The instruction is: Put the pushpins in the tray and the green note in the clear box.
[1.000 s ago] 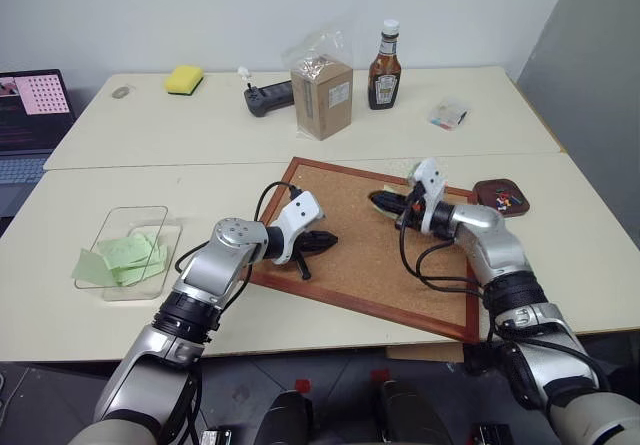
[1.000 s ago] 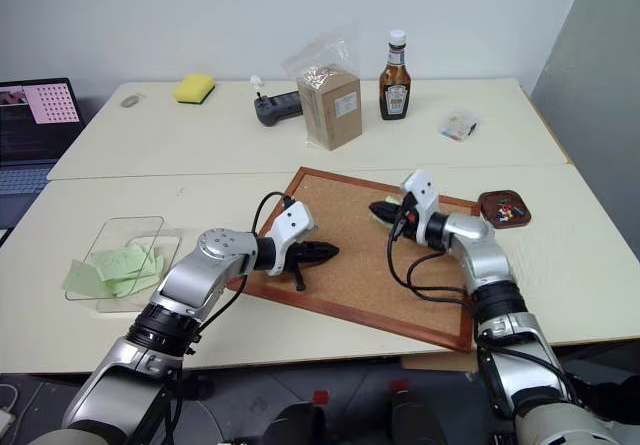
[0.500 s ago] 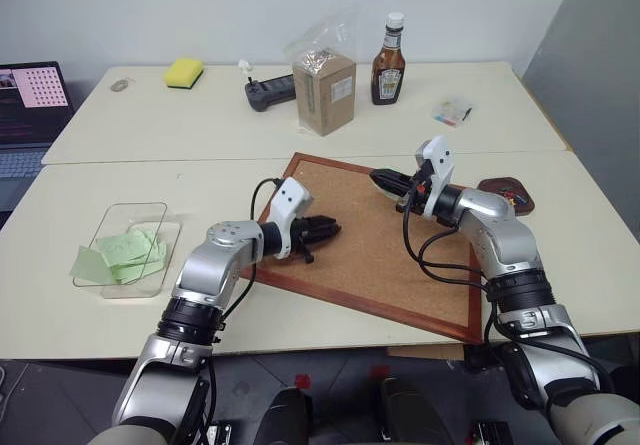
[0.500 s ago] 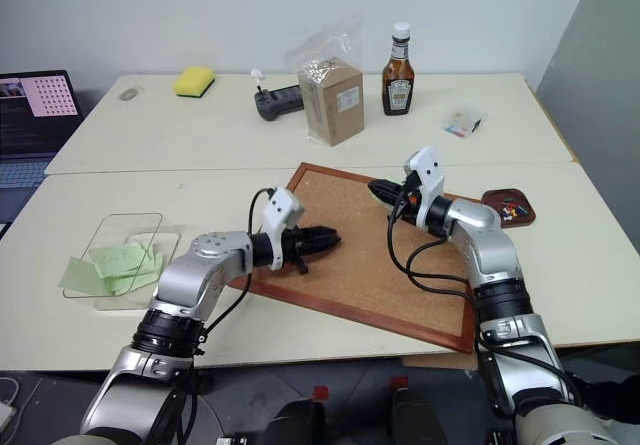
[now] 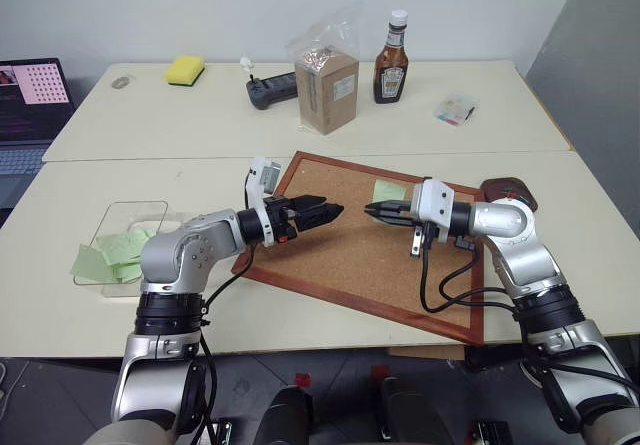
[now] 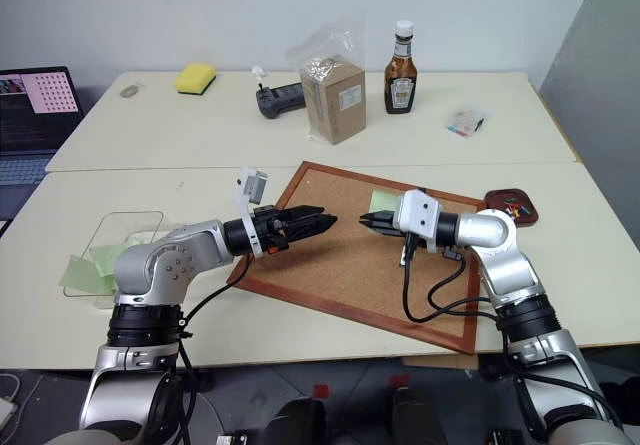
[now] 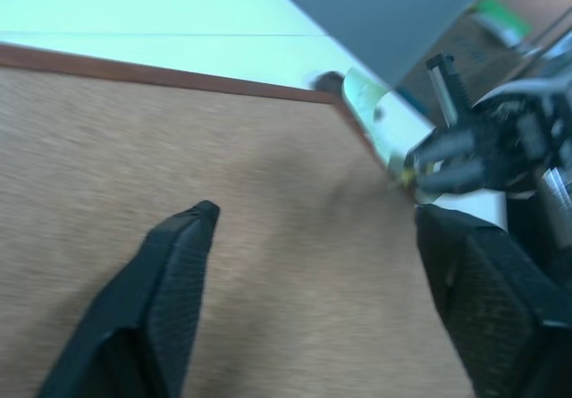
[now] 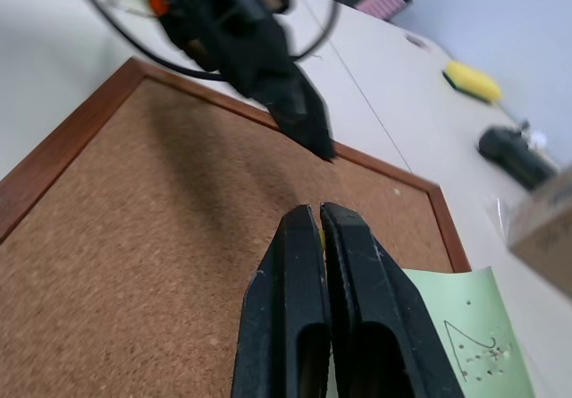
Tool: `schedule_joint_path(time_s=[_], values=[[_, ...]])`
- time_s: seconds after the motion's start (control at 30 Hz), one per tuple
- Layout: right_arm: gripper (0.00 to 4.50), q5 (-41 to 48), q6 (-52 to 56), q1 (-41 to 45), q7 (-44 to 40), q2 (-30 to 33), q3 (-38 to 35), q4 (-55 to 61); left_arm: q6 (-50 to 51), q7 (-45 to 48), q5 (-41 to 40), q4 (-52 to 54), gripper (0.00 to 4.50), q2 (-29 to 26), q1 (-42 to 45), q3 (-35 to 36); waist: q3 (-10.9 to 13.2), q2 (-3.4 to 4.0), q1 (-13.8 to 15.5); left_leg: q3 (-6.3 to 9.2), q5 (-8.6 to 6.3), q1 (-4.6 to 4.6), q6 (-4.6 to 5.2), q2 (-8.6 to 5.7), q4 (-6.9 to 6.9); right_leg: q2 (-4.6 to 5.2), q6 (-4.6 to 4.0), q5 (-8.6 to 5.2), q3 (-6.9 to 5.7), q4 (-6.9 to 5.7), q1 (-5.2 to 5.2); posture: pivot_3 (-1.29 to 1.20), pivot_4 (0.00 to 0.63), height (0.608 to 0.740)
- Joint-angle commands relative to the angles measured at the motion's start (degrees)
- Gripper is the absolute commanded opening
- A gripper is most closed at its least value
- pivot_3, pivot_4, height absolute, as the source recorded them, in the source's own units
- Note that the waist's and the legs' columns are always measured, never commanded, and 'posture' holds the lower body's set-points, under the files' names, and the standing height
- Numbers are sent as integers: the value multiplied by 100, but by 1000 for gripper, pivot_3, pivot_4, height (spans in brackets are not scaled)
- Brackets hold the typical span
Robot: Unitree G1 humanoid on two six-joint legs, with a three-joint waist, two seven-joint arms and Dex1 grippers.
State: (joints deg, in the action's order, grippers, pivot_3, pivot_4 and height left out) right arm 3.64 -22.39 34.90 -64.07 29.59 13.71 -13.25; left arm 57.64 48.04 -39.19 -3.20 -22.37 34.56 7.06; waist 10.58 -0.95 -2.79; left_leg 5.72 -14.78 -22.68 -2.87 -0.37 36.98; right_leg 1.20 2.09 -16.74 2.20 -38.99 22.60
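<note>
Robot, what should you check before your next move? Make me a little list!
1. Left pincer open over the corkboard: ok.
2. Right pincer shut: ok. Whether it grips a pushpin: cannot tell.
3. Green note hangs from the right pincer, not yet in the clear box: not ok.
4. Clear box reachable on the left, other green slips in and beside it: ok.
5. Tray by the corkboard's right edge, coloured bits inside: ok.
6. Pincer tips face each other, apart: ok.
</note>
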Motion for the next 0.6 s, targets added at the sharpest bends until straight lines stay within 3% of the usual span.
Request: schedule_joint_path(time_s=[0.03, 0.23, 0.6], values=[[0, -182, -1428, 109, -396, 230, 232, -275, 257, 123, -361, 262, 4488, -49, 195, 13, 1, -1, 1, -5, 10, 5, -18, 0, 0, 0, 0, 0, 1, 1, -6, 0, 150, 740], [0, -95, -2003, 320, -633, 248, 408, -597, 574, 144, -611, 362, 4488, 25, 348, -176, 3, -5, 0, -3, 18, 12, -30, 1, 0, 0, -1, 0, 4, -1, -11, 0, 150, 740], [0, 12, -1945, 526, -569, 29, 579, -346, 662, 248, -519, 231, 4488, -79, 267, -562, 3, -4, 7, 14, 18, 20, -32, 1, 1, 1, -1, 1, 5, 0, -20, 0, 150, 740]])
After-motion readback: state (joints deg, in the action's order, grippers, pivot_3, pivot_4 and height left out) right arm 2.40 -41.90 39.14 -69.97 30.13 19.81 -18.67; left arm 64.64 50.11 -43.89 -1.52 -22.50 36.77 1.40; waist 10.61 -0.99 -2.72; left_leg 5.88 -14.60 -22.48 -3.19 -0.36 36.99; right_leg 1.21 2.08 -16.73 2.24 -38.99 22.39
